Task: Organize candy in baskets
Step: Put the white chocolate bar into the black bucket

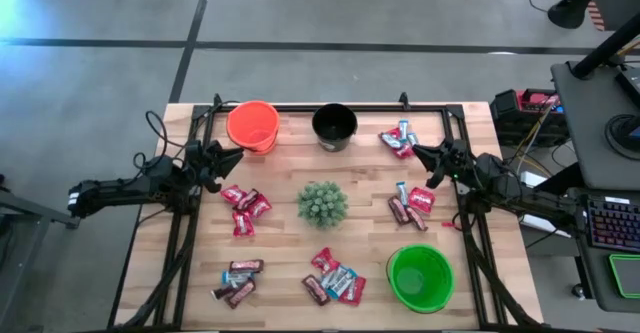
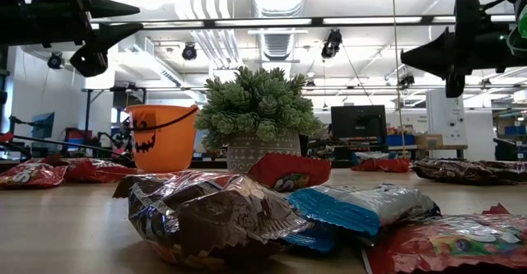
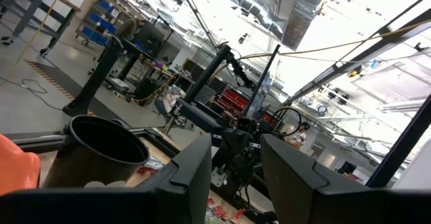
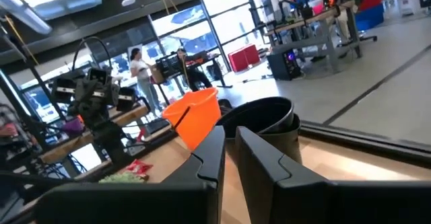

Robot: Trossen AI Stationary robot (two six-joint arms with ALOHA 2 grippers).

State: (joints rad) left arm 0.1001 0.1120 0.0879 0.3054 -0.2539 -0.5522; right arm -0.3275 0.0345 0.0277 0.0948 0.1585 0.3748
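Wooden desk [image 1: 290, 223] carries the whole job, with the plant [image 1: 322, 203] at its centre as the clock hub. At about ten o'clock the left end effector [image 1: 236, 156] hangs above the desk beside the orange basket [image 1: 253, 125], its fingers [image 3: 192, 177] parted and nothing between them. Just below it, near nine o'clock, lies a red candy cluster [image 1: 245, 207]; more candy [image 1: 238, 281] sits at seven, another heap [image 1: 334, 276] at six, a pile [image 1: 411, 204] at three and a few bars [image 1: 397, 139] at two. The black basket [image 1: 334, 126] stands at twelve and the green basket [image 1: 420, 277] at four. At two o'clock the right end effector [image 1: 420, 154] hovers with fingers [image 4: 209, 158] nearly pressed together, holding nothing. No sorting appears done yet: I see no candy in any basket, so this looks like the approach before a first pick. The next move likely calls for the right arm to reach over to the candy at two and pinch one bar.
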